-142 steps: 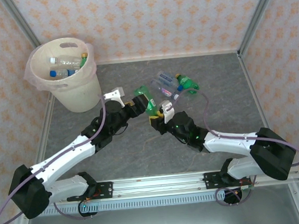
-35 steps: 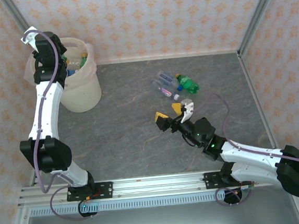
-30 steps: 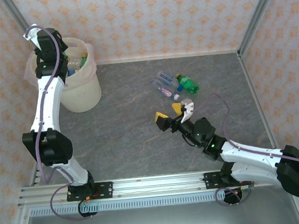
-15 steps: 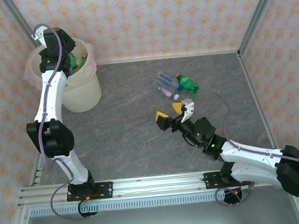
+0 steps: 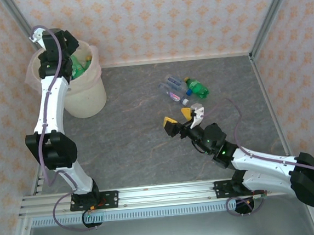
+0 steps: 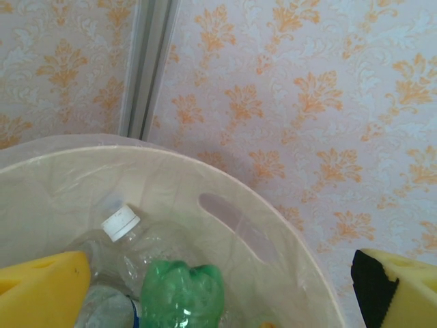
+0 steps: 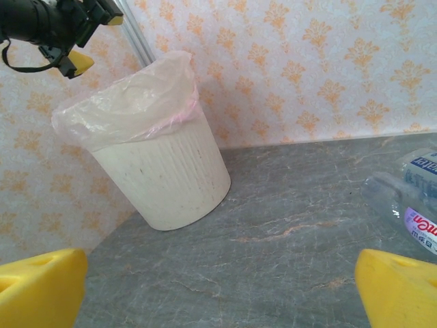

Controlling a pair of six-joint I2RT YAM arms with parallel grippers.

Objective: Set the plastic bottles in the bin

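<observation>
My left gripper (image 5: 65, 48) hangs open over the bin (image 5: 84, 102), a cream bucket with a thin liner at the back left. Seen from the left wrist, its yellow pads (image 6: 41, 287) stand wide apart, and a green bottle (image 6: 181, 294) lies loose below them inside the bin (image 6: 273, 225), next to a clear bottle with a white cap (image 6: 119, 222). That green bottle (image 5: 78, 64) also shows from above. On the table lie clear bottles (image 5: 172, 86) and a green one (image 5: 197, 87). My right gripper (image 5: 179, 119) stands open near them, holding nothing.
Patterned walls and metal corner posts close in the table at the back and sides. The right wrist view shows the bin (image 7: 171, 178) far to the left, bare grey table before it, and clear bottles (image 7: 410, 198) at the right edge.
The left arm carried the green bottle from mid-table up to the bin, swung over its rim and opened; the bottle now lies inside. The right arm drew back and has since stayed still.
</observation>
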